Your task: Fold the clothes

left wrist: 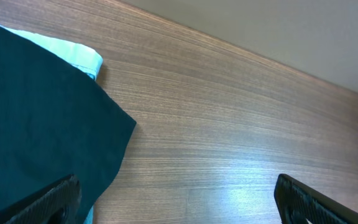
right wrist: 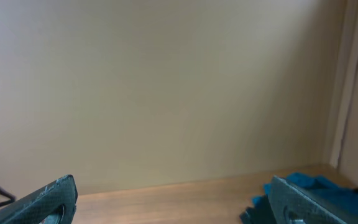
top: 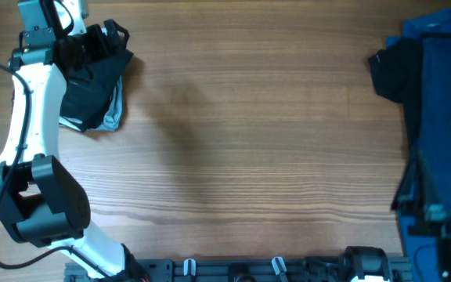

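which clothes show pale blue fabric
The small black bundle on the left, pale blue at its edge; the right-hand pile is darker blue and black.

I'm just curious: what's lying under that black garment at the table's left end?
Pale blue fabric peeks out beneath the black garment; how far it runs underneath is hidden.

A broad bare passage is offered across the middle of the worktop (top: 249, 141). The far left corner is taken up by a black garment (top: 92, 86) and the left arm (top: 31, 117) above it; the right edge is blocked by a dark-blue pile of clothes (top: 445, 117).
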`<state>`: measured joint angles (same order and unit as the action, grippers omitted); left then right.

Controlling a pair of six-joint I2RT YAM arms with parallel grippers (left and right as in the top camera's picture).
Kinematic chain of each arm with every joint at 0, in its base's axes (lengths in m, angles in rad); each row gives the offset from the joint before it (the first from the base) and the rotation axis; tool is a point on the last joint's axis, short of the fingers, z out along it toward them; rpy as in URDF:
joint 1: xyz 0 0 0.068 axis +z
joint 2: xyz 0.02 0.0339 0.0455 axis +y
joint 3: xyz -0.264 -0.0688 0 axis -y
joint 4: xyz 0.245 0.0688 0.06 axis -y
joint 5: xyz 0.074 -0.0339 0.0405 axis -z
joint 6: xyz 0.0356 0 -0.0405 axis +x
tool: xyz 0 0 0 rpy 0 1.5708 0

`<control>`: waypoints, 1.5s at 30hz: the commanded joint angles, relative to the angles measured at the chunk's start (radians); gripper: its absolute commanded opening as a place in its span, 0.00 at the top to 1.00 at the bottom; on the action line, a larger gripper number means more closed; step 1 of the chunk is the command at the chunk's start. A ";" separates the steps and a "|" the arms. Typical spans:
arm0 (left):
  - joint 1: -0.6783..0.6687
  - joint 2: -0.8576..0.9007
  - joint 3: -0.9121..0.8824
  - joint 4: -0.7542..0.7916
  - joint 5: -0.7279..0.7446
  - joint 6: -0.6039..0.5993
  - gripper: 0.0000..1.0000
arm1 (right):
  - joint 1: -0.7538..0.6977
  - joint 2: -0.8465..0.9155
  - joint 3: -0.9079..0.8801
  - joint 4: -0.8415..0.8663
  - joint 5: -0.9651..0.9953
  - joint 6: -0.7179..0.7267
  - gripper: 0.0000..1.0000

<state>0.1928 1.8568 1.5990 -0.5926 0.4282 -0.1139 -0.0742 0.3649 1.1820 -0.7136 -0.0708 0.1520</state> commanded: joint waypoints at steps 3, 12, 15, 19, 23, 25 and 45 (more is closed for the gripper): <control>0.002 0.006 0.003 0.002 0.001 -0.006 0.00 | 0.056 -0.171 -0.316 0.069 -0.019 0.065 0.00; 0.002 0.006 0.003 0.002 0.001 -0.006 0.00 | 0.099 -0.351 -0.866 0.630 -0.048 0.117 0.00; 0.002 0.006 0.003 0.002 0.001 -0.006 0.00 | 0.117 -0.362 -0.954 0.752 -0.003 0.117 0.01; 0.002 0.006 0.003 0.002 0.001 -0.006 0.00 | 0.120 -0.362 -1.040 0.890 0.005 0.117 0.00; 0.002 0.006 0.003 0.002 0.001 -0.006 0.00 | 0.120 -0.362 -1.082 0.924 0.055 0.180 0.00; 0.002 0.006 0.003 0.002 0.001 -0.006 0.00 | 0.120 -0.362 -1.113 0.967 0.072 0.190 0.00; 0.002 0.006 0.003 0.002 0.001 -0.006 0.00 | 0.124 -0.362 -1.177 0.717 -0.004 -0.100 0.00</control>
<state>0.1928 1.8572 1.5990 -0.5911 0.4282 -0.1139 0.0452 0.0135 0.0063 0.0216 -0.0601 0.0765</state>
